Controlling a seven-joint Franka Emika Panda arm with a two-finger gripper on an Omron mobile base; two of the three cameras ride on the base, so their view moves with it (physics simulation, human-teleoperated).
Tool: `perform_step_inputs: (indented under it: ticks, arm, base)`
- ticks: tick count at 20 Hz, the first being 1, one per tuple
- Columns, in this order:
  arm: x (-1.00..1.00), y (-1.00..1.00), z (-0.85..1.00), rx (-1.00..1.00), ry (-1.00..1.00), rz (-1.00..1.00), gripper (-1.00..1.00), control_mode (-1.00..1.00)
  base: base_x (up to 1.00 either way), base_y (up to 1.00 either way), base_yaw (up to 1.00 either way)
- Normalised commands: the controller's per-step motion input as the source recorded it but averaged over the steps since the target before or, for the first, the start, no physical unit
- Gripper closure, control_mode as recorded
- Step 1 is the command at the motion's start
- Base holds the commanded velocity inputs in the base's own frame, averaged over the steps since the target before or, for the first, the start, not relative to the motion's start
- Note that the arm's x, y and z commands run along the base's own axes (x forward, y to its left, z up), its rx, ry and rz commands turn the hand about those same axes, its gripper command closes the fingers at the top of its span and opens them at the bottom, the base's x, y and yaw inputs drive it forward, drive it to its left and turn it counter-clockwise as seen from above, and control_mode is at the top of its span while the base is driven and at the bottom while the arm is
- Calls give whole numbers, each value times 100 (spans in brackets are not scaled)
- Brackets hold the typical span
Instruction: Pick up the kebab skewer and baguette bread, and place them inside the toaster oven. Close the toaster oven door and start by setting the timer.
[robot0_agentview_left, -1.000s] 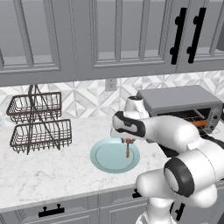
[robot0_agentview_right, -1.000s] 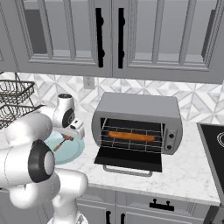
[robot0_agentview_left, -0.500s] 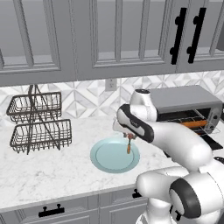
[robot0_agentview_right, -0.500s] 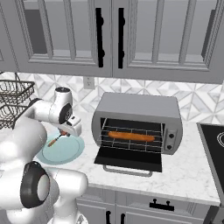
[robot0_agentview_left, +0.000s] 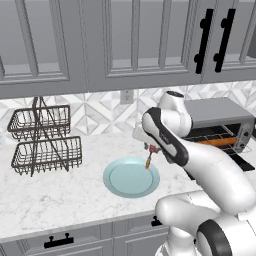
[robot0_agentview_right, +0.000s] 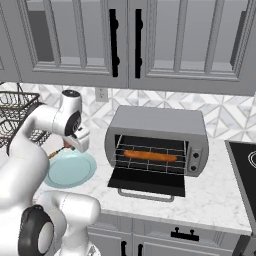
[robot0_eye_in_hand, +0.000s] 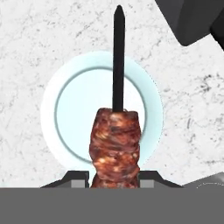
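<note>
Kebab skewer (robot0_eye_in_hand: 114, 144) apparently in gripper (robot0_agentview_left: 151, 149), above plate (robot0_agentview_left: 120, 182).

The kebab skewer (robot0_eye_in_hand: 114, 144) is a slim dark stick with a clump of reddish-brown meat chunks at its held end; it hangs in the air above a pale blue plate (robot0_agentview_left: 131, 178), nearly level. The baguette bread (robot0_agentview_right: 150, 156), a long orange-brown loaf with rounded ends, lies lengthwise on the wire rack inside the toaster oven (robot0_agentview_right: 157, 122), a grey rounded-top box on the table. The toaster oven door (robot0_agentview_right: 146, 184) hangs open, folded down flat in front.
</note>
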Motion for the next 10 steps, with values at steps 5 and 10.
perform_step_inputs:
  ticks: [5,10]
  arm:
    - [-14,-9,48,8,0,-10,100,-100]
    - [-19,-35,41,9,0,-18,100,-100]
  base:
    - [0,0,0]
    - [0,0,0]
